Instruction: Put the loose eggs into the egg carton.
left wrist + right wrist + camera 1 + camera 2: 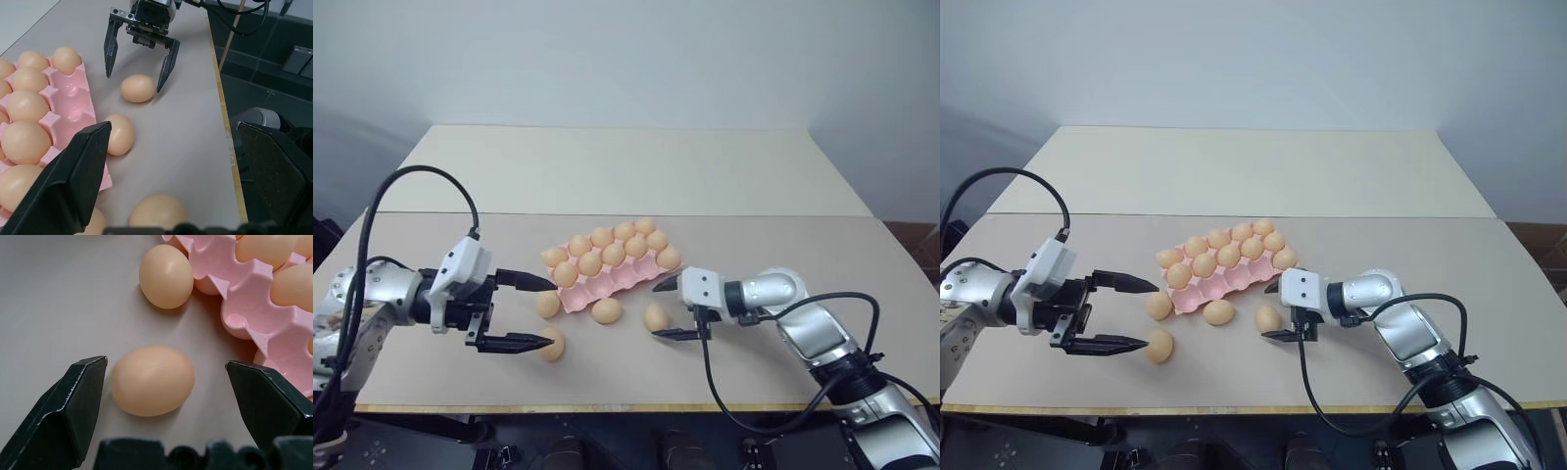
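The pale pink egg carton lies mid-table, its far rows holding eggs and its near row showing bare cups. Several loose eggs lie in front of it. One egg sits on the table between the open fingers of my right gripper, untouched; in the right wrist view this egg lies nearer the left finger. Another egg rests against the carton's near edge. My left gripper is open at the carton's left end, with one egg just past its tips and another egg at its lower fingertip.
The beige table's front edge runs close below both grippers. A second, paler table adjoins at the back. Black cables loop from both arms above the table.
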### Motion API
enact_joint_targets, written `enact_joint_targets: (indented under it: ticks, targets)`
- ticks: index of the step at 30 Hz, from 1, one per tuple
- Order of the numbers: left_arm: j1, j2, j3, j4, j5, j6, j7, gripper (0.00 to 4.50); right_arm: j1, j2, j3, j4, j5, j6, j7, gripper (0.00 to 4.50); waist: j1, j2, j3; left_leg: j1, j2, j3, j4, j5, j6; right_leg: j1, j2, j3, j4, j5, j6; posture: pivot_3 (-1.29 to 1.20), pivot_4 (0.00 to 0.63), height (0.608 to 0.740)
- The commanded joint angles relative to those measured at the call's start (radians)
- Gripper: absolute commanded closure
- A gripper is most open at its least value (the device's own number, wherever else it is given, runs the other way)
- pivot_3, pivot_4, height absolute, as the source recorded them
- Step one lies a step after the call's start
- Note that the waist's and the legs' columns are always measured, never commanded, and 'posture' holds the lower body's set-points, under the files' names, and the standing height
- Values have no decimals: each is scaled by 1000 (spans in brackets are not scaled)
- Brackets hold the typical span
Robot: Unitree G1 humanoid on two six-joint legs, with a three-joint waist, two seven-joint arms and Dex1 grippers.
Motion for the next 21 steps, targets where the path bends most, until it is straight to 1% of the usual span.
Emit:
enact_joint_targets:
  ticks: [1,2,4,6,9,14,17,21]
  targets:
    - [-15,4,5,-9,2,-16,-8,0,-18,23,16,33,-27,-41,6,397,0,0,0,0,0,0,0,0,0,0,0,0,0,0,0,0,150,740]
    - [-16,4,5,-8,3,-17,-8,0,-17,21,24,42,-36,-55,16,628,0,0,0,0,0,0,0,0,0,0,0,0,0,0,0,0,150,740]
    - [-15,5,7,-7,5,-17,-7,0,-15,21,28,51,-49,-65,22,1323,0,0,0,0,0,0,0,0,0,0,0,0,0,0,0,0,150,740]
    - [-12,6,14,-9,8,-19,-1,0,-10,29,15,50,-52,-67,8,1863,0,0,0,0,0,0,0,0,0,0,0,0,0,0,0,0,150,740]
    - [-16,-12,53,-1,-13,-4,47,0,-10,37,-35,4,-6,-19,-3,1907,0,0,0,0,0,0,0,0,0,0,0,0,1,0,0,0,150,740]
    - [-56,-100,142,8,-93,63,215,0,-38,53,-104,-47,49,31,-32,1907,0,0,0,0,0,-1,0,0,0,0,0,0,1,0,0,0,150,740]
    - [-51,-105,151,-3,-96,68,234,0,-100,89,-131,1,41,47,-84,1907,-6,0,0,0,0,-1,0,0,0,0,0,0,1,0,0,0,150,740]
    - [-45,-100,147,-12,-97,70,238,0,-153,126,-123,113,-37,16,-187,1907,-3,0,0,1,0,-1,0,0,0,0,0,0,1,0,-1,0,150,740]
